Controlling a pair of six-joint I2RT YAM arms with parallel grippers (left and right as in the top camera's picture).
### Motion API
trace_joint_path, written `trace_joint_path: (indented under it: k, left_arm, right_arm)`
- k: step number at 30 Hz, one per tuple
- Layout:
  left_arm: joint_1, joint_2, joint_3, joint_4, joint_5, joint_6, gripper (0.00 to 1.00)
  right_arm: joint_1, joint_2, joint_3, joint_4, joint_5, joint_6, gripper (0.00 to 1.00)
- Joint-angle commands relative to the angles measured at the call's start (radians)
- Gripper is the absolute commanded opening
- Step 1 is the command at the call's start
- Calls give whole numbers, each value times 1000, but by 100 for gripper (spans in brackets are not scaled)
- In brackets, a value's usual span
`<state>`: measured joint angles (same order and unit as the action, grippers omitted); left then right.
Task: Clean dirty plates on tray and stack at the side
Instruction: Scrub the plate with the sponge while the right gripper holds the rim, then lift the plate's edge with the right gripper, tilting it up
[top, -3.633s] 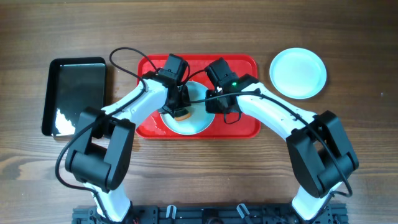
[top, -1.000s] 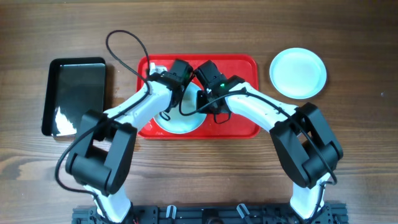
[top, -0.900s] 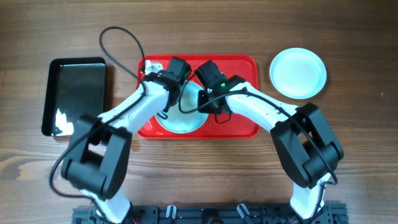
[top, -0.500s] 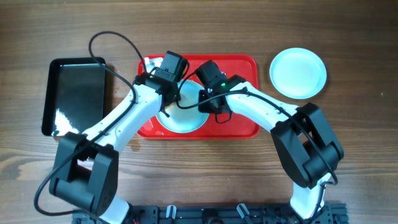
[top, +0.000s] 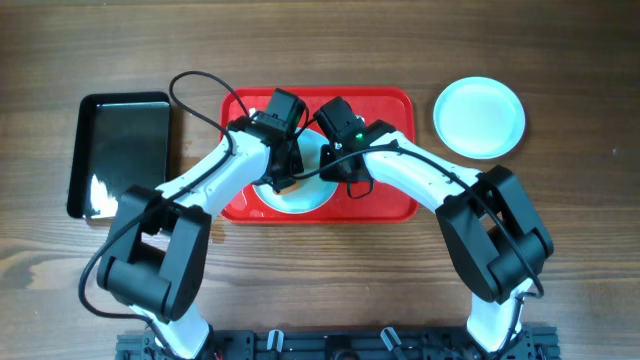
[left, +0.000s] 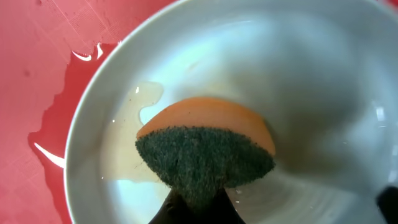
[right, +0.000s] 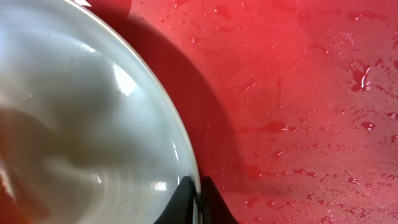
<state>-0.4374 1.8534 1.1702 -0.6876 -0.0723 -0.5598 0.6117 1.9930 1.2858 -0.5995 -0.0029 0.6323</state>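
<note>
**Both arms crowd one plate on the tray**

From overhead, we see the tray (top: 385, 205) mid-table, with bare wood open on every side. The black tray (top: 120, 150) lies well apart to its left. The side plate (top: 479, 117) rests on the table just beyond the tray's right edge. The plate (top: 300, 200) sits in the tray's left-centre, near the front rim, and the tray's right half is bare. The left gripper (top: 283, 172) and right gripper (top: 338, 165) meet over this plate. Each arm bends inward from its base, with the wrists nearly touching.

In the left wrist view, we find the left gripper (left: 196, 202) with jaws pressed together on the sponge (left: 205, 152). Its dark scouring face is toward us and its orange side lies against the plate (left: 311, 93). A thin film of water sits beside the sponge, and a puddle (left: 50, 134) lies on the tray (left: 37, 62) along the plate's left rim.

In the right wrist view, we see the right gripper (right: 194, 199) pinching the plate (right: 74, 124) by its rim. Wet tray (right: 298, 93) stretches open to the right.
</note>
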Motion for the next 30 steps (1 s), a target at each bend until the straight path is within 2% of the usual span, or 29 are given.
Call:
trace_joint_path:
  k: [1,4,10,17,20,23,27,30]
  left_arm:
    - [4,42,-48,11,-13,61,4]
    - [5,57,-61,10,-114,63,4]
    - [5,46,-46,-14,-468,49,4]
    - [4,-49,29,-31,-639,47,4]
    - [4,-117,42,-34,-640,39,4]
    - [5,-210,42,-68,-596,-20,4]
    - [10,-274,42,-128,-356,-34,4]
    - [10,-267,39,-160,-175,-34,4]
  right_arm:
    - [-11,41,-35,-31,81,6,4]
    - [-11,41,-35,-31,81,6,4]
    - [-11,41,-35,-30,82,6,4]
    - [-11,41,-35,-31,86,6,4]
    - [-11,41,-35,-31,95,6,4]
    - [-14,33,-17,-52,97,5,4]
    - [-20,-3,53,-128,124,-4,4]
    - [-22,-78,128,-238,273,-16,4]
